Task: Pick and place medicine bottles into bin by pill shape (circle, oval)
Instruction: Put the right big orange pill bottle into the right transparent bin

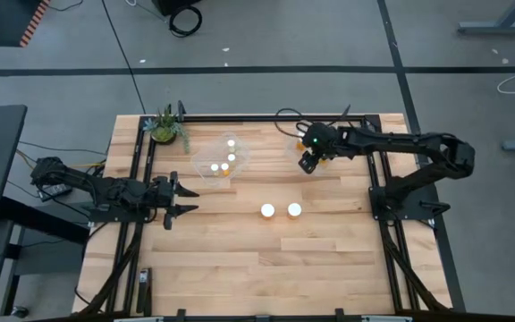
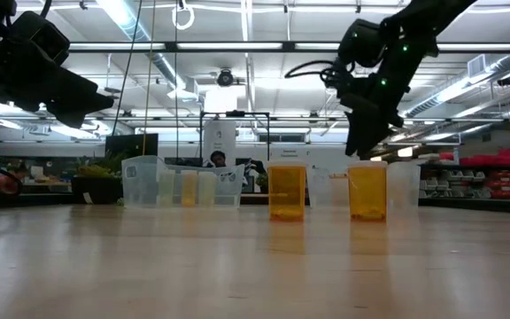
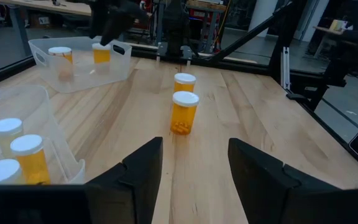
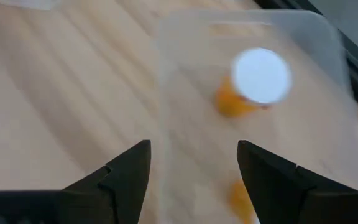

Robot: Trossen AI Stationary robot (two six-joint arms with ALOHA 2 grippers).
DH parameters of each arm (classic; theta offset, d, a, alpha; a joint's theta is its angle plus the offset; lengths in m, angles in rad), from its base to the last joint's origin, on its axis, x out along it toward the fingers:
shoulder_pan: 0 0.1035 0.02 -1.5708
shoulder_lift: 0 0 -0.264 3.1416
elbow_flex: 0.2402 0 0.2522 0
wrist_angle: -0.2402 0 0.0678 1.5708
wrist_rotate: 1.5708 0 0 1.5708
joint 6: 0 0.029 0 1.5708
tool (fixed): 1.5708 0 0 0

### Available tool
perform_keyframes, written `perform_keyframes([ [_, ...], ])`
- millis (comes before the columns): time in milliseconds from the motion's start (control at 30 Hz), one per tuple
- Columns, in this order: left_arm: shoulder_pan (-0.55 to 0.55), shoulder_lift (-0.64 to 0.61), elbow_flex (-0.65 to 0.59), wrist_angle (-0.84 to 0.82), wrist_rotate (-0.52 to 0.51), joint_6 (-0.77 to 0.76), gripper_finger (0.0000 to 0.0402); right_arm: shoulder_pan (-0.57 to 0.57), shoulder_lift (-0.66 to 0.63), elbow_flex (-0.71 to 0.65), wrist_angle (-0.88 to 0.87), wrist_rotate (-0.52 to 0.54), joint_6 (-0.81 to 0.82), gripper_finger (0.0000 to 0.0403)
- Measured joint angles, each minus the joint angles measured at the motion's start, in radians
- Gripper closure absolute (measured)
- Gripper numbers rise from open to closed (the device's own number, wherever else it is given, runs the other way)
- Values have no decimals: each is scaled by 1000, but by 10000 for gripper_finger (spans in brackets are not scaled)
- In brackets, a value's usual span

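Counting here: two bottles [image 1: 267,211] loose mid-frame, four in the upper-centre bin [image 1: 206,153], two more in a second bin [image 3: 118,65], one plant [image 1: 164,125].

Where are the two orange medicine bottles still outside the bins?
In the high view, the two orange medicine bottles with white caps stand side by side near the table's centre, apart from each other, right of the left gripper and below the clear plastic bin.

A pale wooden slatted worktop [image 1: 240,259] carries two orange, white-capped medicine bottles [image 1: 281,211] side by side near its centre, a clear plastic bin [image 1: 219,159] towards the far edge, and a small green potted plant [image 1: 164,126] at the far left corner.
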Motion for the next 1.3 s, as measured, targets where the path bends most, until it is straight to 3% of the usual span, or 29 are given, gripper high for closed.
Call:
perform_keyframes([
  [267,0,0,0,4,0,7,205,161,6,0,46,-14,58,156],
  [767,0,0,0,4,0,8,203,536,136,1,161,-6,129,156],
  [967,0,0,0,4,0,4,208,599,175,1,216,22,110,152],
  [1300,0,0,0,3,0,5,202,611,180,1,161,22,102,108],
])
